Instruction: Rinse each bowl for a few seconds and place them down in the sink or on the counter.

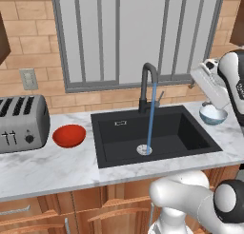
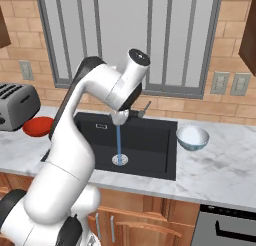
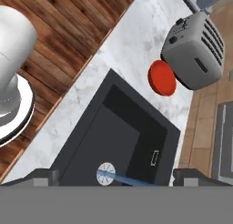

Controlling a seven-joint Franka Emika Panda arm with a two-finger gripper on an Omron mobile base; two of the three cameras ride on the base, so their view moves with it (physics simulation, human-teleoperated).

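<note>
The white, grey-veined marble counter (image 1: 52, 169) runs along the brick wall above wooden cabinets, with the matte black sink (image 1: 107, 150) set into its middle. On the stretch left of the sink stands a silver toaster (image 1: 21, 122), and the shallow red bowl (image 1: 69, 135) sits just beside it, between toaster and basin. On the stretch right of the sink rests the pale blue-white bowl (image 1: 213, 115), near the basin's back corner.
</note>
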